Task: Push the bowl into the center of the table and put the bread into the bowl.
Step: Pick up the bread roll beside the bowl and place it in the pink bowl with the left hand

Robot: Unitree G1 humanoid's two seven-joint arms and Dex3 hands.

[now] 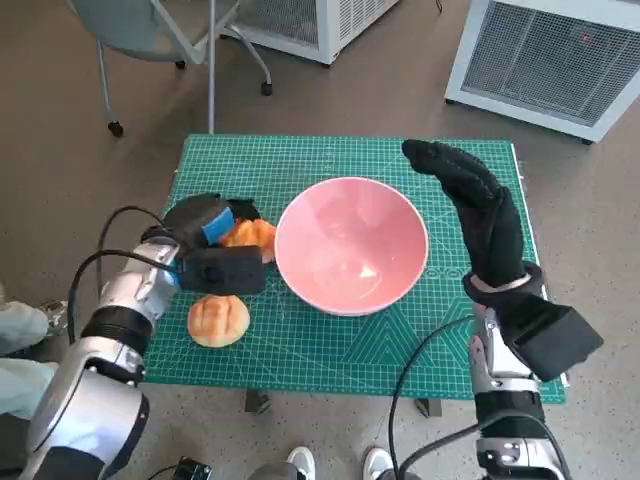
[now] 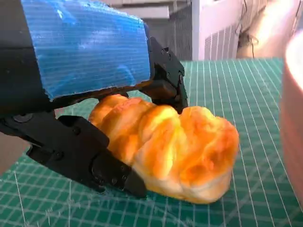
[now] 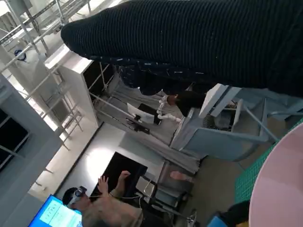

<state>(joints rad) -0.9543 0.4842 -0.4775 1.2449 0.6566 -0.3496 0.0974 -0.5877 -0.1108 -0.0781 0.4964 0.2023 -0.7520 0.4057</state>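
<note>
Green mat (image 1: 330, 345) covers table, white cabinets on floor beyond. Bowl (image 1: 351, 244) sits about mid-table, looks empty. Left hand (image 1: 210, 245) clamped on bread (image 1: 250, 235); left wrist view shows fingers (image 2: 80, 151) under and over loaf (image 2: 170, 151), loaf low at mat. Bowl rim lies just beside loaf, away from left hand toward right hand: I read next move as short lift and carry that way. Second bun (image 1: 218, 320) loose near left forearm. Right hand (image 1: 480, 215) just past bowl's right side, holds nothing, fingers extended; touching rim or not, cannot tell.

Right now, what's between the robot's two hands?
The pink bowl sits between the left hand, which grips a bread roll, and the gloved right hand; the head view shows it.
</note>
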